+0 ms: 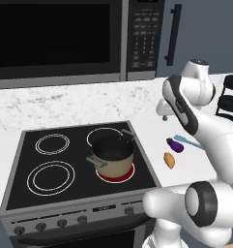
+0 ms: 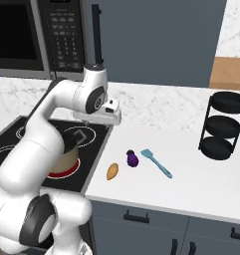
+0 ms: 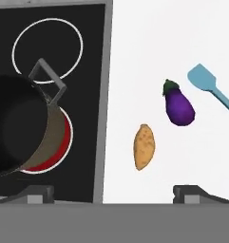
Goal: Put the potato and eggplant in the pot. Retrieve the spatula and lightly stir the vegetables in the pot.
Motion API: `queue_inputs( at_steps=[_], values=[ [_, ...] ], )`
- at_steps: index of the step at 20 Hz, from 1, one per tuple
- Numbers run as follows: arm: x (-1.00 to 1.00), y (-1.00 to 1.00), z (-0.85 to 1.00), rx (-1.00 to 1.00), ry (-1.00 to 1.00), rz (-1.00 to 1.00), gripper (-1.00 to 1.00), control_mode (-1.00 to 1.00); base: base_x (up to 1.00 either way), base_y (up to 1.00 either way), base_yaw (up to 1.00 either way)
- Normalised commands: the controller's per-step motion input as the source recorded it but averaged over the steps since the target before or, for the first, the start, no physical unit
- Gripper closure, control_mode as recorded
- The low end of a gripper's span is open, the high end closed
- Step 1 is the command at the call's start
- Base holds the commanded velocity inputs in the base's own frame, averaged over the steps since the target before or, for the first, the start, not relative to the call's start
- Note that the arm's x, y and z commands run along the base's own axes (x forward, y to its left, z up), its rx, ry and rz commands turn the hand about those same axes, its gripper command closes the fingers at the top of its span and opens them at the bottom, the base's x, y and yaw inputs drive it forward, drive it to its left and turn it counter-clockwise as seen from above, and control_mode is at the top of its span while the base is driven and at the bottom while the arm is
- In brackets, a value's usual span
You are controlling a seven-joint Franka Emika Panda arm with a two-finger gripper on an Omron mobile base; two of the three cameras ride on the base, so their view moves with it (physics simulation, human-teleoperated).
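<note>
Hand view: jaws wide, empty, above counter; potato (image 3: 144,146), eggplant (image 3: 178,107), spatula (image 3: 212,88) lie apart beside stove; pot (image 3: 22,127) on red burner.

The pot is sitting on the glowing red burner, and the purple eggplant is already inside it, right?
Not quite. The pot does sit on the glowing red burner, but the eggplant is not inside it. The hand view shows it lying on the white counter, between the potato and the spatula.
</note>
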Motion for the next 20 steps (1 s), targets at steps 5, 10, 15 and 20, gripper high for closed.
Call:
queue_inputs(
  at_steps=[5,10,15,20],
  values=[
    [0.01,-0.38,-0.86,0.0,0.2,0.0,-1.0,-1.0,0.0,0.0,0.0],
    [0.0,-0.17,-0.81,0.0,0.18,0.0,-1.0,-1.0,0.0,0.0,0.0],
    [0.07,0.0,-0.7,0.0,0.17,0.0,-1.0,-1.0,0.0,0.0,0.0],
    [0.17,0.0,-0.6,0.0,0.16,0.0,-1.0,-1.0,0.0,0.0,0.0]
  ],
)
